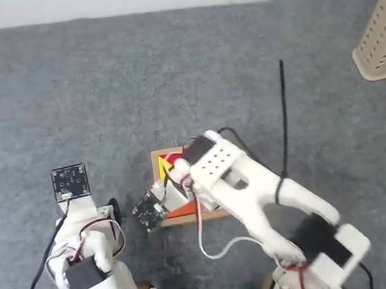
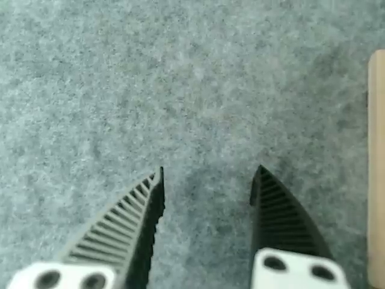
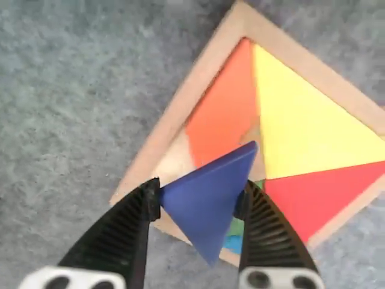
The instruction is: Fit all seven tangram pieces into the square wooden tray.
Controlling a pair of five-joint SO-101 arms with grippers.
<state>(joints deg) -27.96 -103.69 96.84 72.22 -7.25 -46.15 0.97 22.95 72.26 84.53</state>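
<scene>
Carpet [image 1: 67, 82] beneath tray [image 1: 211, 215] and basket [image 1: 382, 32]

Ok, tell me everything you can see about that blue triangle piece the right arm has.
The blue triangle is a flat, evenly coloured piece with a matte, painted-wood look and sharp corners. The right pincer is shut on it, one finger pressing a corner and the other the long edge opposite. It hangs over a corner of the wooden tray, above a bare patch beside the orange piece, with one tip pointing inward. Whether it touches the tray cannot be told.
</scene>
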